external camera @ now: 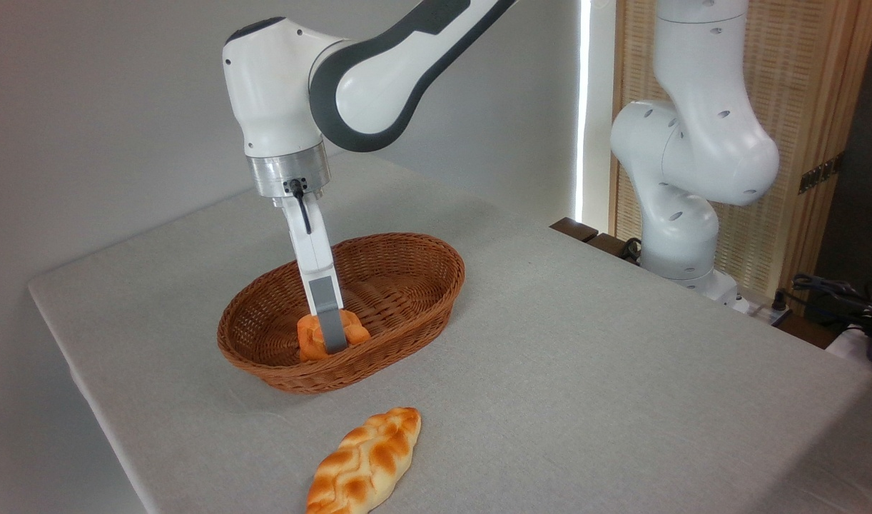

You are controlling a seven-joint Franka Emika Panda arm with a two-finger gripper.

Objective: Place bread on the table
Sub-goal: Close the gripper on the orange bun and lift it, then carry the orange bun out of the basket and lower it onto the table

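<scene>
The bread (pixel 355 333), a small orange-golden bun, sits in the near end of a brown wicker basket (pixel 414 325) on the grey-cloth table (pixel 593 357). My gripper (pixel 329 335) reaches straight down into the basket and is open around the bread, just starting to close. Its near grey finger (pixel 327 314) stands across the bun's front, and the bun shows on both sides of it. The far finger is hidden behind the bun.
A longer braided glossy loaf (pixel 364 464) lies on the cloth in front of the basket, near the table's front edge. The arm's white base (pixel 682 235) stands at the far right edge. A wall runs behind the table's left side.
</scene>
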